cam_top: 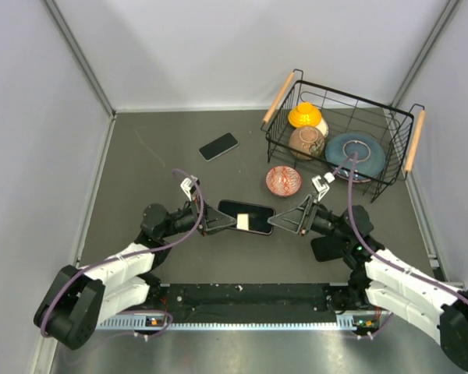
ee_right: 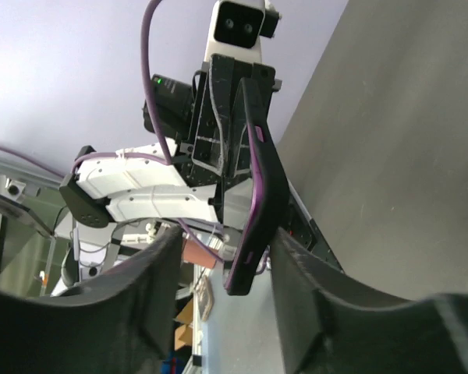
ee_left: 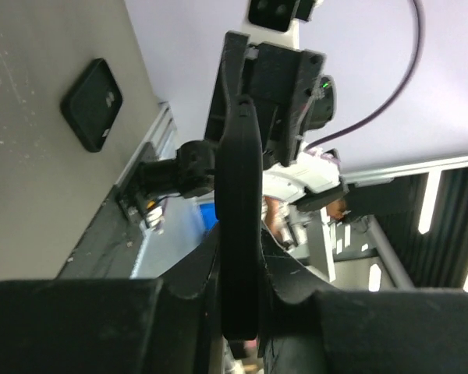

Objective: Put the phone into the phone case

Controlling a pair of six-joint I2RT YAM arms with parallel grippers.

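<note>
Phone case (cam_top: pixel 246 216) held off the table (cam_top: pixel 156 167) between both arms, centre front. Left end effector (cam_top: pixel 216 222) clamped on its left end; right end effector (cam_top: pixel 283 221) open at its right end, purple edge visible from the right wrist. Phone (cam_top: pixel 218 146) lies flat farther back, well apart. Wire basket (cam_top: pixel 398 136) of dishes right rear; patterned bowl (cam_top: pixel 283 180) just before it.

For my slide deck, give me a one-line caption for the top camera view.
The left hand grips the case, the right hand open at its other end; the phone lies apart on the table.
</note>
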